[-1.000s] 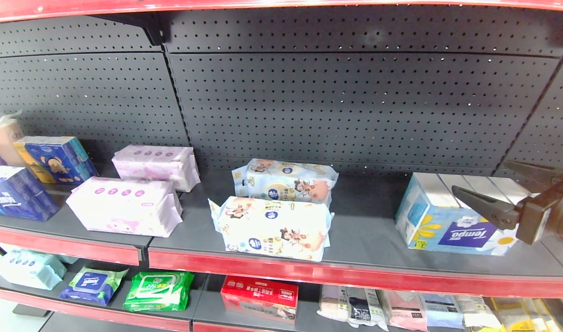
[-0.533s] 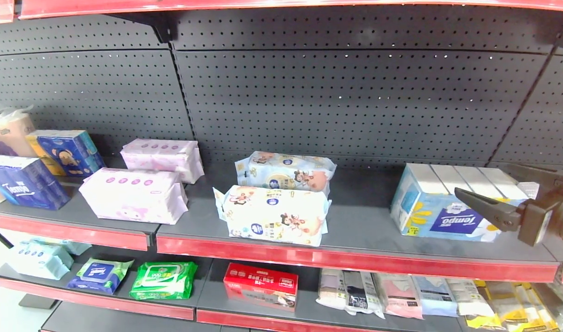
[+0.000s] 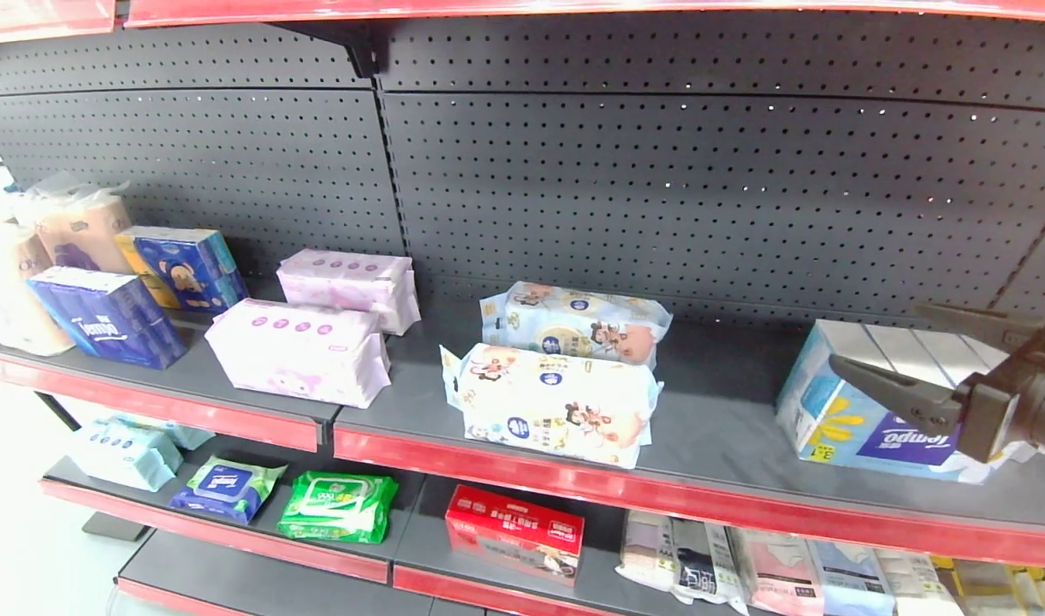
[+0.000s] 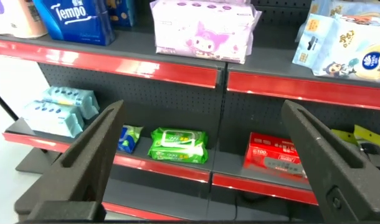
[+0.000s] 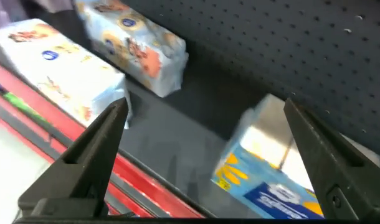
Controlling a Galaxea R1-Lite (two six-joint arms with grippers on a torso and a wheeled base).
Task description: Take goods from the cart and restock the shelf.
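— What's at centre frame?
— A cartoon-printed pack (image 3: 552,404), with a second cartoon pack (image 3: 578,321) right behind it. To their left lies a pink pack (image 3: 298,351), and another pink one (image 3: 351,287) sits behind that.
— And far left?
— A dark blue box (image 3: 107,315), a blue-and-yellow box (image 3: 184,267) behind it, and beige rolls (image 3: 81,231) in clear wrap.
— Lower down?
— At lower left, a green wipes pack (image 3: 338,506) beside a blue pouch (image 3: 224,488). Pale blue packs (image 3: 127,445) lie further left, and a red box (image 3: 515,532) at bottom centre.

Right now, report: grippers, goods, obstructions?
Right gripper open, empty, near blue tissue pack on shelf. Left gripper open, empty. Nothing in the way.
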